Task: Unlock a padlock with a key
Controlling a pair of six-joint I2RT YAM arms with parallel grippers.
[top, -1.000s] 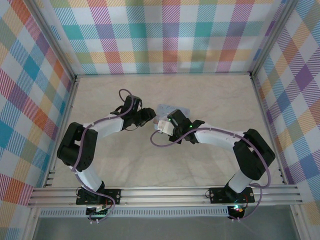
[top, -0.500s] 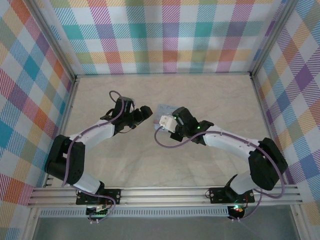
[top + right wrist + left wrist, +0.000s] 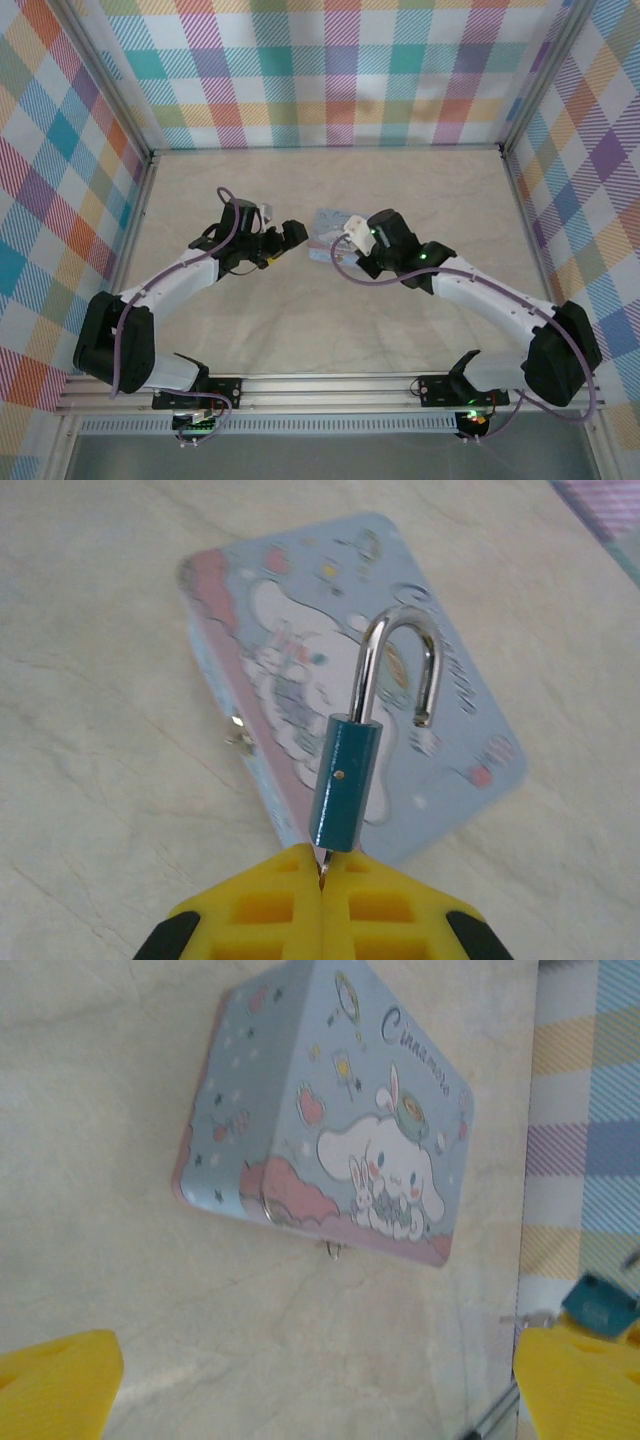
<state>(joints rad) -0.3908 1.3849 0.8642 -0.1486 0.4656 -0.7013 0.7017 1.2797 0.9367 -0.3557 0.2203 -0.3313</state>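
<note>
Top external: the left gripper (image 3: 289, 236) and the right gripper (image 3: 347, 233) stand on either side of the pale-blue tin box (image 3: 325, 220), which lies on the surface (image 3: 300, 330).

Left wrist: the left gripper (image 3: 320, 1380) has its jaws set wide, with the tin box (image 3: 330, 1110) lying ahead of them.

Right wrist: the right gripper (image 3: 322, 866) is pinched closed on the key (image 3: 321, 856). The key is seated in the base of the teal padlock (image 3: 342, 780). The padlock is held upright above the tin box (image 3: 470, 750), with its shackle (image 3: 400, 660) open.
</note>
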